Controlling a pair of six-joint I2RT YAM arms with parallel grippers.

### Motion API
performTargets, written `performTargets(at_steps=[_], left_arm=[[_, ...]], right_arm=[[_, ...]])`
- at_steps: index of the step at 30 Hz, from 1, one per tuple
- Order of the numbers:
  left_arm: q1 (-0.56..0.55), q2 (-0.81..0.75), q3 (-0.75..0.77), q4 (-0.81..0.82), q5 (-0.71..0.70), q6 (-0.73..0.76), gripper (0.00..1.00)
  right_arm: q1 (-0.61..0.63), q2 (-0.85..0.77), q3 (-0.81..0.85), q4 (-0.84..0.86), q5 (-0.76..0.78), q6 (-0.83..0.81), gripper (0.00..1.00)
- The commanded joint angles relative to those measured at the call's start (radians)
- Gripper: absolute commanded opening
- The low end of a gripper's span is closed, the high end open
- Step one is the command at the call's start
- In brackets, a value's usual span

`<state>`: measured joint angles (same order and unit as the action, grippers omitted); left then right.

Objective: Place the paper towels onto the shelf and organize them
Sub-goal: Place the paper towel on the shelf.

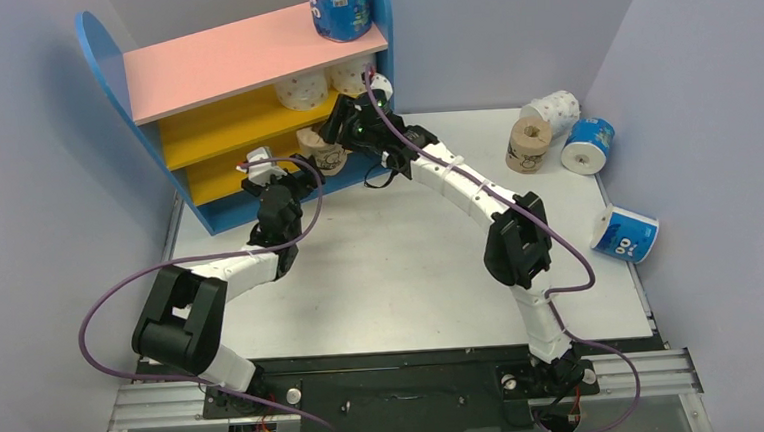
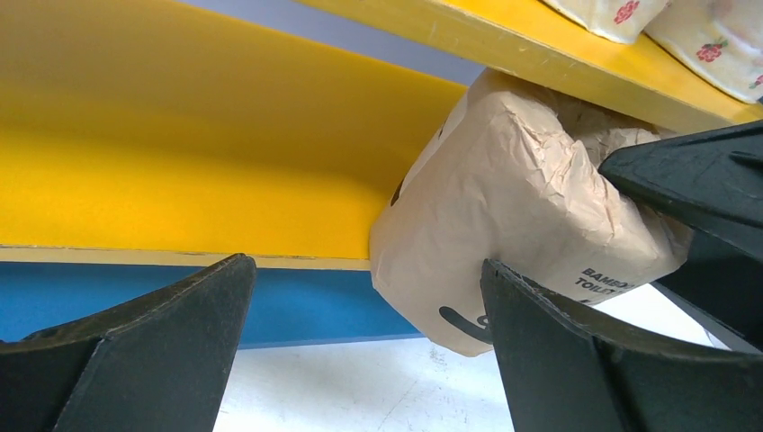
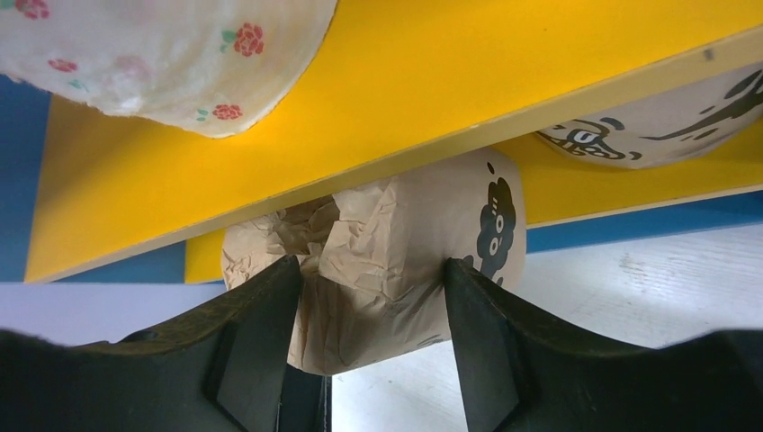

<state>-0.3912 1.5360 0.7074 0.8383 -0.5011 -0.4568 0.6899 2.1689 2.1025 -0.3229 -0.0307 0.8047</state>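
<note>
White bench (image 1: 391, 266), blue-sided pink-topped toy shelf (image 1: 219, 71) at its far left.
Right gripper (image 3: 373, 270) opening around tan crinkled paper-wrapped towel roll (image 2: 513, 207) at lower yellow board's (image 2: 180, 153) front edge; left gripper (image 2: 364, 265) released beside it.

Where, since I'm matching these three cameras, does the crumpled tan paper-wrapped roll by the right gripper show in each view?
Top external: crumpled tan paper-wrapped roll upper middle, below the upper yellow board.
Left wrist: the roll right of centre, beyond the open left gripper.
Right wrist: the roll at centre, between the right gripper's opening fingers.
Shared landmark: that yellow board's front edge, just above the roll.
</note>
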Motion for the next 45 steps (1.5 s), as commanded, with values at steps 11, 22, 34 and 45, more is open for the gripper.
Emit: performTargets(at_steps=[11,22,34,45], left_arm=[[0.023,0.015,0.085,-0.012,0.035,-0.059,0.96],[0.033,0.021,0.092,-0.015,0.043,-0.068,0.96],[0.044,0.014,0.099,-0.029,0.054,-0.063,0.96],[0.051,-0.011,0.079,-0.028,0.093,-0.068,0.96]], right_arm=[[-0.015,-0.092,-0.148,0.237,-0.167,0.136,0.62],[-0.037,-0.159,-0.212,0.304,-0.185,0.162,0.65],[-0.060,-0.292,-0.336,0.365,-0.196,0.166,0.67],[-0.077,-0.589,-0.776,0.581,-0.135,0.158,0.65]])
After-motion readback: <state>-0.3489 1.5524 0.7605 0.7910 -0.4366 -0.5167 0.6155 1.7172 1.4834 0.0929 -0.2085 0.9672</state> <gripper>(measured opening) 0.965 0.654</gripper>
